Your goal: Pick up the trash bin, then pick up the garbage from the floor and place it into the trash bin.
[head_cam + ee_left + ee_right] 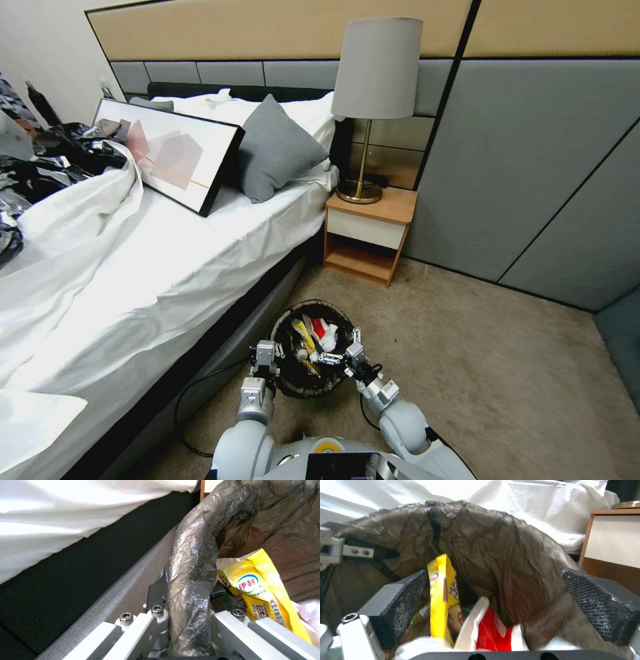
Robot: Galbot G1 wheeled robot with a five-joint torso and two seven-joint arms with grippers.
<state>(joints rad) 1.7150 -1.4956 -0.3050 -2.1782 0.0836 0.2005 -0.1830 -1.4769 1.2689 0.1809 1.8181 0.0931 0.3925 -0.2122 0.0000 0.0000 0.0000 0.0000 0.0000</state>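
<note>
Left gripper (275, 351) fingers clamping the trash bin (291, 382) rim beside the bed (167, 267); right gripper (337, 357) hanging over the bin, fingers spread wide, garbage (315, 337) lying inside.

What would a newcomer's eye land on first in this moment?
The trash bin with its black liner, held beside the bed, draws the eye. The left hand is clamped on its rim, and the right hand is open over the garbage inside: a yellow wrapper and a red-and-white cup.
</note>
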